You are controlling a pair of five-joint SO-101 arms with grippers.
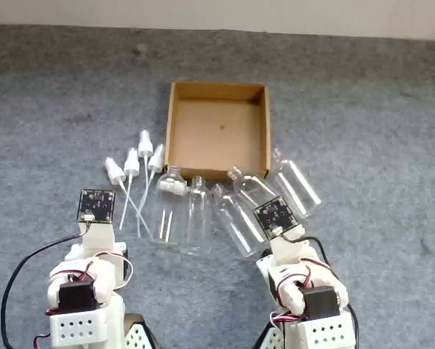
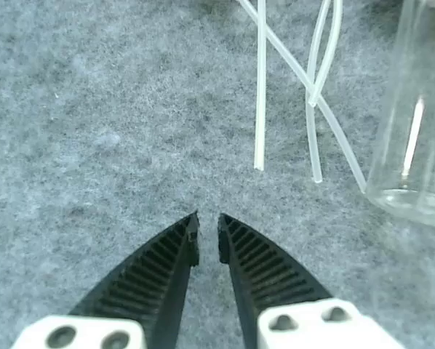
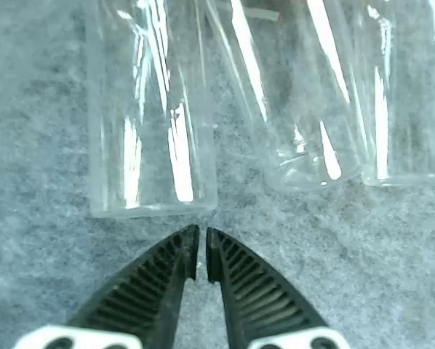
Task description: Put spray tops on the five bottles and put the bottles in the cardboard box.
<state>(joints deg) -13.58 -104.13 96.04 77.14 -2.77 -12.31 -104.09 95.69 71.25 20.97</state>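
Observation:
Several clear bottles lie on the grey felt in front of the cardboard box (image 1: 217, 125): one with a white spray top lying across it, then open ones (image 1: 196, 216), (image 1: 236, 219), (image 1: 294, 182). Loose white spray tops (image 1: 132, 163) with long tubes lie left of them. My left gripper (image 2: 206, 234) is shut on nothing, just short of the tube ends (image 2: 260, 109), with a bottle base (image 2: 414, 131) beside it. Also shut and holding nothing, my right gripper (image 3: 201, 249) sits right below the base of a bottle (image 3: 152, 123), with two more bottles (image 3: 294, 94) alongside.
Both arms sit at the near edge, the left arm (image 1: 95, 207) by the spray tops and the right arm (image 1: 277, 216) over the bottles' bases. The box is open on top with nothing inside. Bare felt (image 1: 363, 109) surrounds the box at the sides and back.

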